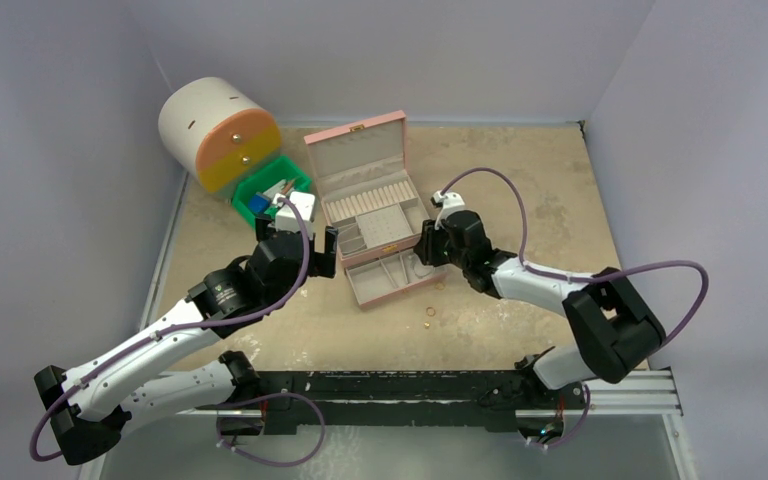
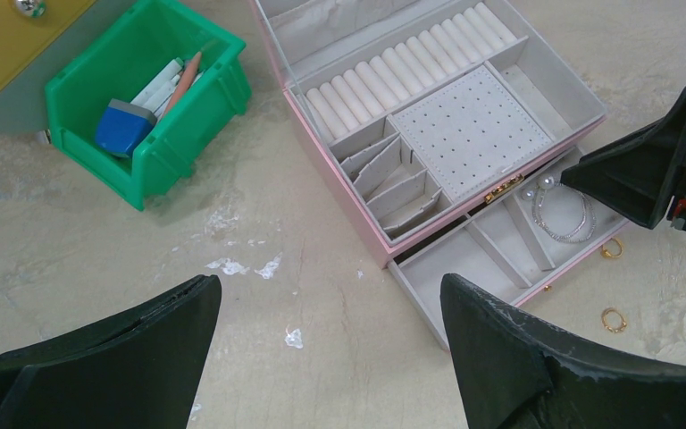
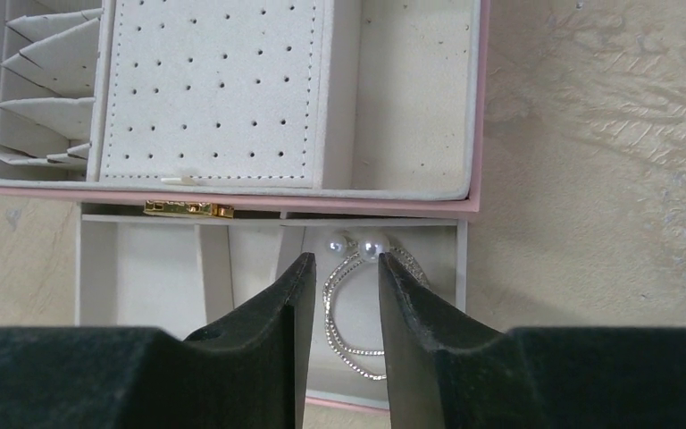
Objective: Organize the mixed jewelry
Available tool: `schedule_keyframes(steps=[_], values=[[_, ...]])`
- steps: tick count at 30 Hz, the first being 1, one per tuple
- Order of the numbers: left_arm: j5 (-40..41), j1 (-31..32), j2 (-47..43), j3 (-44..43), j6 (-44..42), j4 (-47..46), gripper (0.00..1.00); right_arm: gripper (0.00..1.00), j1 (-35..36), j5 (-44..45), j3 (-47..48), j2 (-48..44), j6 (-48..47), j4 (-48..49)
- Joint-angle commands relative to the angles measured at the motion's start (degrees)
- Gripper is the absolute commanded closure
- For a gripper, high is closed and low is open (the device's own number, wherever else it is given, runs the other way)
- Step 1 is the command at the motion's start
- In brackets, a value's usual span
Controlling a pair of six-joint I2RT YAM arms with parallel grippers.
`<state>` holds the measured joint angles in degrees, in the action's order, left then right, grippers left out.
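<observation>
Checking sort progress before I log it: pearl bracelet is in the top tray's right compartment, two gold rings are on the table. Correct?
Not quite. The pearl bracelet lies in the right compartment of the pulled-out drawer, not in the top tray. The right wrist view shows it there, below the open right claw. At least three gold rings are on the table, not two.

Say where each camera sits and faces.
Top external: above and behind the left arm and right arm, looking down at the table; both show.
Left wrist: on its arm, facing the pink box and green bin; left tool below.
Right wrist: on its arm, looking down into the drawer; right tool over the bracelet.
Shared: both wrist views show the bracelet.
</observation>
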<state>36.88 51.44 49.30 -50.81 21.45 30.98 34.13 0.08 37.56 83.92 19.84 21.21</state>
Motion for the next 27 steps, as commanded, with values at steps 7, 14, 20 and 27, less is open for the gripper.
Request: schedule_keyframes(steps=[7, 14, 20, 27], values=[[1.2, 0.2, -0.1, -2.5, -0.4, -1.4, 0.07, 0.64, 0.2, 3.0, 0.0, -5.6, 0.7, -2.7], [1.3, 0.2, 0.3, -2.5, -0.4, -1.3, 0.07, 0.64, 0.2, 7.6, 2.4, -11.4, 2.2, -14.7], [1.0, 0.2, 0.4, -2.5, -0.3, -1.4, 0.07, 0.65, 0.2, 9.1, 5.1, -16.3, 5.2, -28.1], [0.7, 0.2, 0.6, -2.6, -0.4, -1.5, 0.07, 0.68, 0.4, -1.2, 0.9, -20.8, 7.3, -28.0]])
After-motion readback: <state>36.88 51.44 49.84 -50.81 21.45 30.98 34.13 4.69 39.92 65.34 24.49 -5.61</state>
